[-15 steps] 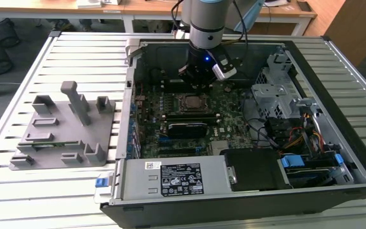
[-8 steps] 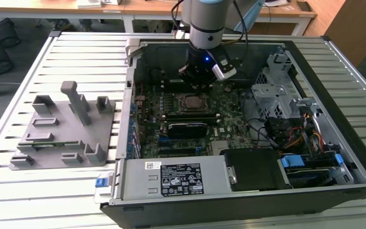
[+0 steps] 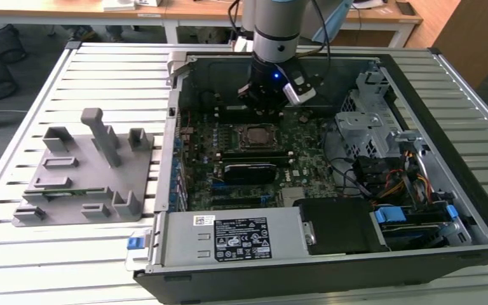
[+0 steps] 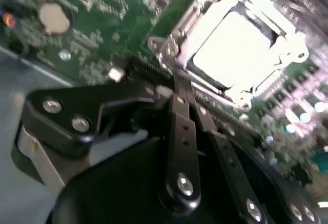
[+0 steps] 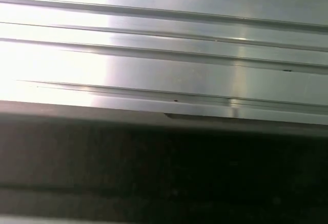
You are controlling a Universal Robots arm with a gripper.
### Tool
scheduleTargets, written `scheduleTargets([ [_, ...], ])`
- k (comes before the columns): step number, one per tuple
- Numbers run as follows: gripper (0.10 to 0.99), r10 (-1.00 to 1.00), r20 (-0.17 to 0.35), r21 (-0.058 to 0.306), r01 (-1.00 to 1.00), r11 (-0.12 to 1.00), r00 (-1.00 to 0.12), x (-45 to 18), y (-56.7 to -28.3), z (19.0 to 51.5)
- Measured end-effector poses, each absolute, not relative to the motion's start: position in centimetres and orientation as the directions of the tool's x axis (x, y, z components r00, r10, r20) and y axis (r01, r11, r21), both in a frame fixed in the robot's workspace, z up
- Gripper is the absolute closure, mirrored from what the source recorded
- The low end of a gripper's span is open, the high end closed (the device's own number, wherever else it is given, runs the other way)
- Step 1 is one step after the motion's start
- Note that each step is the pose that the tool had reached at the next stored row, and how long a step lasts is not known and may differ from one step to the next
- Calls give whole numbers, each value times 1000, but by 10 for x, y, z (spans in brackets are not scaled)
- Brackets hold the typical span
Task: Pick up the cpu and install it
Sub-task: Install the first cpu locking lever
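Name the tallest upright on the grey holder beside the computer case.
The slim post near the holder's middle: it stands well above the squat blocks around it.

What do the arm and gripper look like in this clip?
The arm is a silvery-grey cylinder with a black wrist section carrying a small blue light, and dark cables run beside it. The gripper is black, built from flat linkage bars pinned with silver screws.
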State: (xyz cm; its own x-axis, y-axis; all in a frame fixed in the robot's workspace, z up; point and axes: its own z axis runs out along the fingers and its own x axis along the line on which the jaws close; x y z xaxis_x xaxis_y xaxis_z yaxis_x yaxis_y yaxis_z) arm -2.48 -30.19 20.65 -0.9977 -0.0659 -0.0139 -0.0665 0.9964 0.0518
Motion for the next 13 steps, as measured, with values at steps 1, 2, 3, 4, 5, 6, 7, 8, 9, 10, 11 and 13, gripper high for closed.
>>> scheduleTargets([
  [1,980,-66,-14,52,-67,996,-998,-25,-302,209],
  [2,980,-66,-14,52,-67,996,-998,-25,-302,211],
  [3,980,-66,-14,52,-67,996,-998,-25,-302,211],
  [4,980,-66,-14,52,-67,996,-998,-25,-302,211],
  [5,980,-66,-14,52,-67,996,-998,-25,-303,211],
  [6,980,-66,-14,52,-67,996,-998,-25,-304,211],
  [7,980,-66,-14,52,-67,996,-998,-25,-304,211],
  [8,980,-66,-14,52,-67,996,-998,-25,-305,211],
  [9,980,-66,-14,52,-66,996,-998,-25,-305,211],
  [10,980,-66,-14,52,-67,996,-998,-25,-306,211],
  [11,980,-66,-14,52,-67,996,-998,-25,-306,211],
  [13,980,-66,-14,52,-66,996,-998,-25,-306,211],
])
